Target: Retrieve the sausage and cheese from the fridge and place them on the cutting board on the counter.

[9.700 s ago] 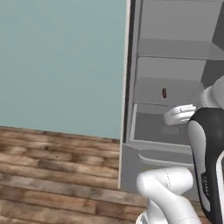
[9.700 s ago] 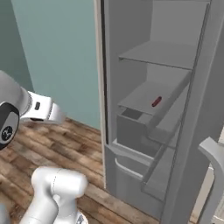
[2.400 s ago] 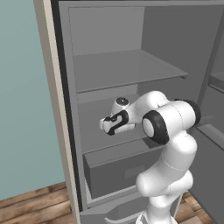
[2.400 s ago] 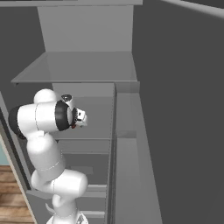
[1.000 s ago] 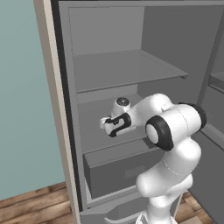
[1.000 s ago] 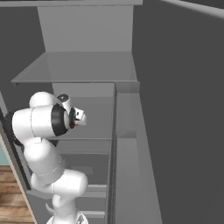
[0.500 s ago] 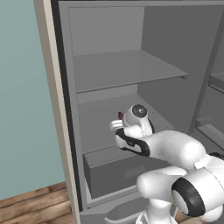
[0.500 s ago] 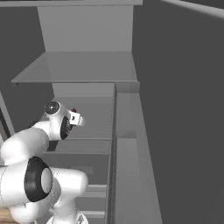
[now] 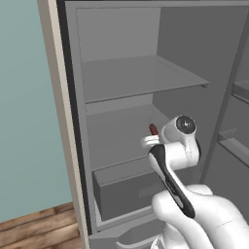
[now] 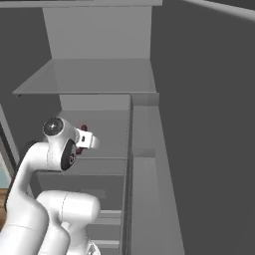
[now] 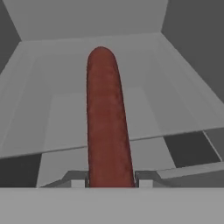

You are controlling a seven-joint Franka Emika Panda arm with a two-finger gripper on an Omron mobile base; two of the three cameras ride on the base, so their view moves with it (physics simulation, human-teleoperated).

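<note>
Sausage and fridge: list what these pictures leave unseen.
- Sausage: its near end is cut off at the bottom of the hand view. In the left base view just its red tip clears the arm.
- Pincer: the fingertips barely show beside the sausage in the hand view, but the fingers show in both base views.
- Fridge: the arm covers its lower part in both base views.

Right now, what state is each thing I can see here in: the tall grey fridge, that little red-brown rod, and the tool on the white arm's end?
Tall grey fridge: door open, shelves in sight.
Grey drawer under the shelves: pushed in.
Small red-brown sausage rod: clamped in the tool, lifted off the shelf.
Two-finger tool: shut on the sausage.
</note>
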